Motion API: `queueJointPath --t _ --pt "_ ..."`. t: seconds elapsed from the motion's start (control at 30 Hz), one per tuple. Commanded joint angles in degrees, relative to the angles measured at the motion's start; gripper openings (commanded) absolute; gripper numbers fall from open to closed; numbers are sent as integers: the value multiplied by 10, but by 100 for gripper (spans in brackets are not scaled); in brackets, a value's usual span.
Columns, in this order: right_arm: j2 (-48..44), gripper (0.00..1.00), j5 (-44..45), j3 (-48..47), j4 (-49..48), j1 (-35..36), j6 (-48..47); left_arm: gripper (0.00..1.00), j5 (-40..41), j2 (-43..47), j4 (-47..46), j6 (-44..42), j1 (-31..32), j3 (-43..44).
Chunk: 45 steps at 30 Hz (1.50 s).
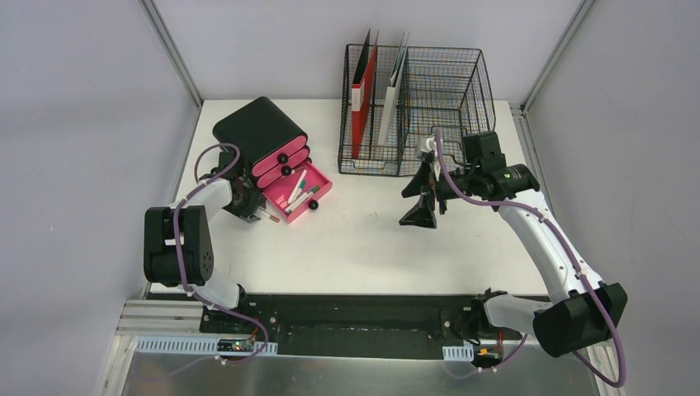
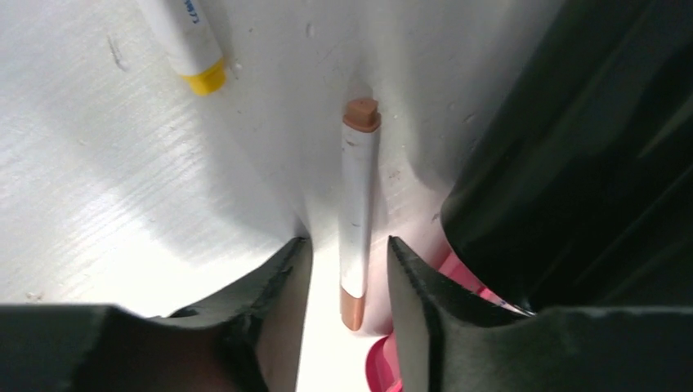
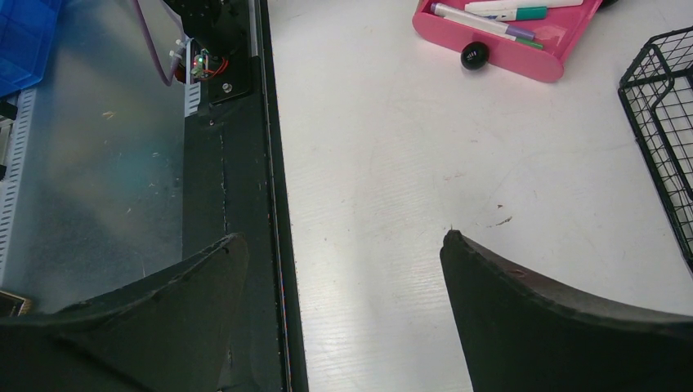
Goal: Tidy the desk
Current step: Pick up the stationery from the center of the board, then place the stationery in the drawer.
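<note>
The white desk holds a black drawer unit with pink drawers. Its bottom drawer is pulled open with several pens inside. My left gripper is low on the desk left of that drawer. In the left wrist view it is open, its fingers either side of a white marker with brown ends that lies on the desk. I see a gap on both sides of the marker. My right gripper is open and empty above the desk, in front of the wire rack; its own view shows bare desk below.
A black wire-mesh rack with a red folder and white folders stands at the back. Its corner shows in the right wrist view. A second white marker with a yellow cap lies beyond the left gripper. The pink drawer shows far from the right gripper.
</note>
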State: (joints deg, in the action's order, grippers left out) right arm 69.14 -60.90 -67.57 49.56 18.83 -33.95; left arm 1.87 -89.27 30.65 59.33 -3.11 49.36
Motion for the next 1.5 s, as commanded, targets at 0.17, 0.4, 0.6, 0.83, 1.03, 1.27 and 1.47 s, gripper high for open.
queueJointPath --t 0.17,0.4,0.6,0.83,1.03,1.27,1.47 --pt "-11 91 -23 1 -18 -5 -4 4 7 7 25 -37 -4 -23" --pt "-14 92 -24 1 -17 -6 -3 0 21 78 33 -45 -4 -52" --pt "-12 92 -27 2 -17 -7 -3 0 25 233 -6 -76 -4 -123" --pt "-14 92 -28 3 -20 -6 -3 0 -71 460 -128 -184 -4 -222" --pt "-14 92 -30 4 -21 -7 -1 0 -235 539 -274 -265 -4 -278" --pt "-16 92 -29 5 -23 -7 -1 0 -363 462 -420 -316 -4 -281" --pt "-15 92 -29 5 -24 -7 -1 0 -364 407 -533 -350 3 -295"
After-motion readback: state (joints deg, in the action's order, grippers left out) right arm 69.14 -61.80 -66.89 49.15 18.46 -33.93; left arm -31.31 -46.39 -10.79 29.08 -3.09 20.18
